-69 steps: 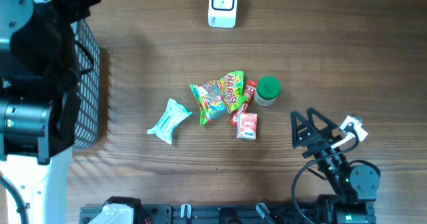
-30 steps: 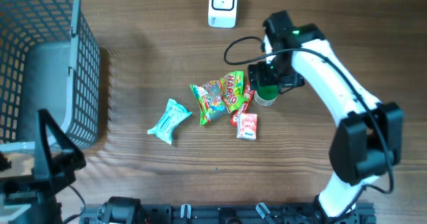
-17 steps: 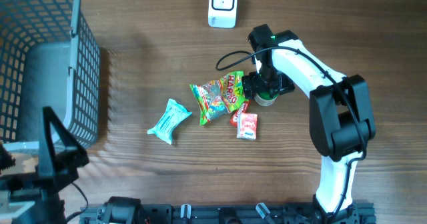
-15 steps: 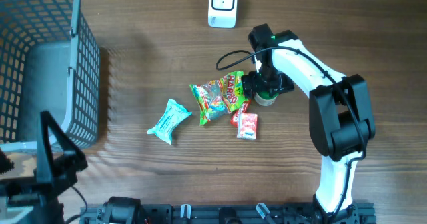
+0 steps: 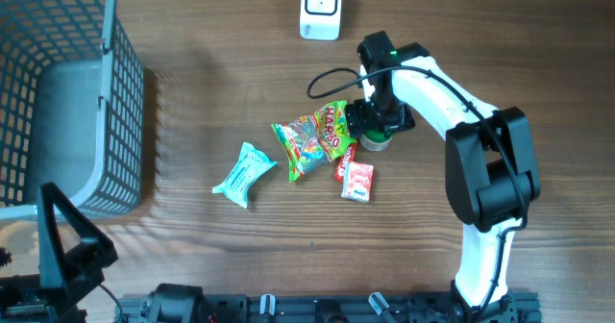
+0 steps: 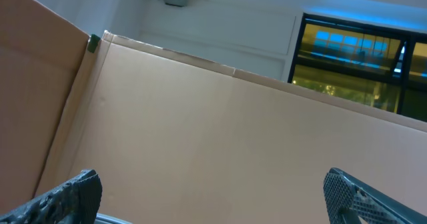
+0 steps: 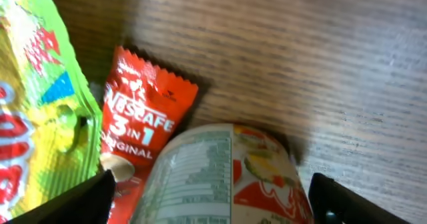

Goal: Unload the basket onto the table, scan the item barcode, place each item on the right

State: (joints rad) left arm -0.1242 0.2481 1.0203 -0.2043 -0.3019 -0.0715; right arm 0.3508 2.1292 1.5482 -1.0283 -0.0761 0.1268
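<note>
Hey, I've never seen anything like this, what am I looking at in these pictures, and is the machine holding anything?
This is a robot with two arms at a wooden table, each ending in a two-fingered pincer. One picture looks down from above; the other two come from small cameras on the wrists. On the table lie a teal packet, a green sweets bag, a red Nescafe sachet, a pink packet and a small jar, plus a white scanner and a grey basket. The right pincer stands open around the jar, not gripping yet. The left pincer is open and empty, its camera facing a cardboard wall.
</note>
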